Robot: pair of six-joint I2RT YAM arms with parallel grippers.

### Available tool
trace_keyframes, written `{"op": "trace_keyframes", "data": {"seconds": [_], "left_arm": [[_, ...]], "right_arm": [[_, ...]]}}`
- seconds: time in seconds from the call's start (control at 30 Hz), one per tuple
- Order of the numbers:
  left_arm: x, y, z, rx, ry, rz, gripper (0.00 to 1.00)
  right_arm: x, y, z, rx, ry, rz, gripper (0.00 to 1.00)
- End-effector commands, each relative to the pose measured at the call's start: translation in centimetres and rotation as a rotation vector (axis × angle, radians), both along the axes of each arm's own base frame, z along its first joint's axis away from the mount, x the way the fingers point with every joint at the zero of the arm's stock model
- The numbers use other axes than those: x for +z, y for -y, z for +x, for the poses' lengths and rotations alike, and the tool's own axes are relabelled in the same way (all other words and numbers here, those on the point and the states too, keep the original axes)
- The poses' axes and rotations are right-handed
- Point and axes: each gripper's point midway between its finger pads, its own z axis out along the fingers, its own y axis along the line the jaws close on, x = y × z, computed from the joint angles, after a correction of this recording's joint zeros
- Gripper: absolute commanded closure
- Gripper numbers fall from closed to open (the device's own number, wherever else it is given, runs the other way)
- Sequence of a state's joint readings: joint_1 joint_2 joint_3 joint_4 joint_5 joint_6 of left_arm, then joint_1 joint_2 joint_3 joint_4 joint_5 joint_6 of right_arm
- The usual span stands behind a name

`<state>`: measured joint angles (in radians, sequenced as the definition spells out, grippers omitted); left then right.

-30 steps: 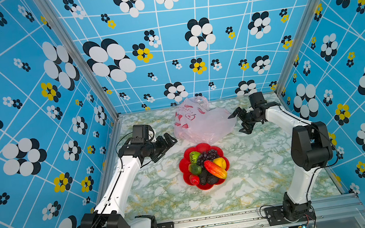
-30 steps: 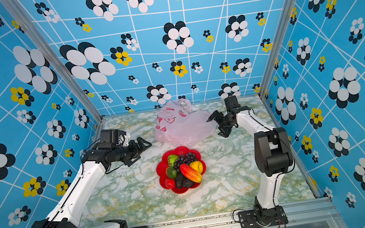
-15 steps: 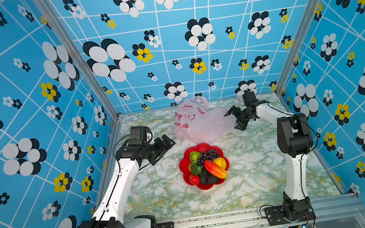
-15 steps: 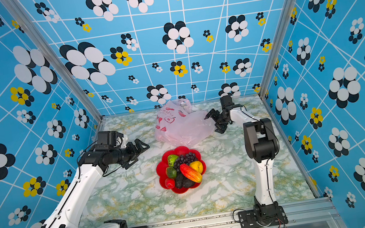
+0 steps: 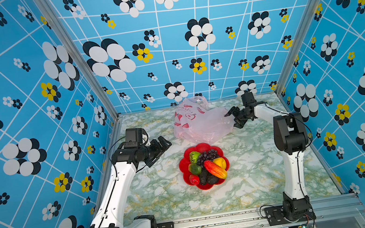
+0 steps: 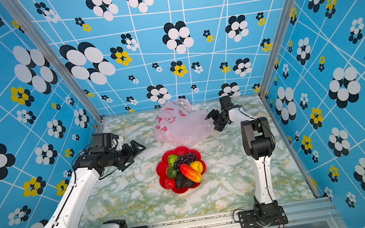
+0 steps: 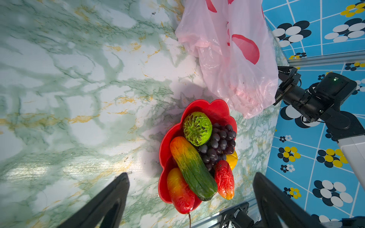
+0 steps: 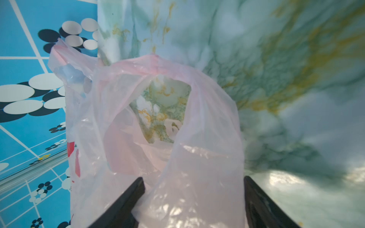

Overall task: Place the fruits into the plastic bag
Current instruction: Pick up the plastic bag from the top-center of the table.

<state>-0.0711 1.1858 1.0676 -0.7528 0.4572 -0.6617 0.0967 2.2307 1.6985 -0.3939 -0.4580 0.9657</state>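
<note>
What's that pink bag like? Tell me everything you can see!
The bag is thin, see-through pale pink plastic with red pictures and handle loops. It lies crumpled at the far end of the marble table, just behind the red plate; whether they touch is unclear. The right gripper straddles its edge with open jaws, beside a gaping loop. No fruit shows inside.

Overhead pair, close wrists apparently share plastic bag (image 5: 202, 123).
</note>
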Motion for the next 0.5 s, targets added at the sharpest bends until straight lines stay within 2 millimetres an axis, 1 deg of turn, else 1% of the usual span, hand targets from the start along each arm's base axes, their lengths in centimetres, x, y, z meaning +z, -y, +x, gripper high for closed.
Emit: {"op": "trace_keyframes", "data": {"seconds": [0.0, 0.13, 0.23, 0.27, 0.3, 0.4, 0.43, 0.47], "left_arm": [[-0.5, -0.3, -0.8, -0.011, -0.023, 0.004, 0.01], [-0.3, -0.3, -0.5, -0.006, -0.019, 0.002, 0.01], [-0.2, -0.4, -0.6, -0.005, -0.02, 0.004, 0.01], [-0.3, -0.5, -0.6, -0.004, -0.022, 0.006, 0.01], [-0.4, -0.5, -0.7, -0.004, -0.024, 0.008, 0.01], [-0.5, -0.6, -0.8, 0.001, -0.029, 0.007, 0.01], [-0.6, -0.6, -0.8, 0.001, -0.028, 0.007, 0.01], [-0.5, -0.6, -0.9, 0.003, -0.028, 0.006, 0.01]], "right_arm": [[-1.5, 0.3, -0.3, -0.002, -0.01, -0.015, 0.35], [-1.8, 0.5, -0.6, -0.003, -0.009, -0.029, 0.64], [-1.5, 0.6, -0.6, -0.002, 0.012, -0.035, 0.85], [-1.3, 0.7, -0.5, -0.001, 0.022, -0.038, 0.95], [-1.0, 0.7, -0.5, 0.0, 0.031, -0.042, 1.0], [-0.2, 1.1, -0.3, 0.002, 0.063, -0.073, 1.0], [1.1, 1.3, 0.0, 0.002, 0.098, -0.086, 1.0], [1.9, 1.6, 0.0, 0.001, 0.127, -0.104, 1.0]]}}
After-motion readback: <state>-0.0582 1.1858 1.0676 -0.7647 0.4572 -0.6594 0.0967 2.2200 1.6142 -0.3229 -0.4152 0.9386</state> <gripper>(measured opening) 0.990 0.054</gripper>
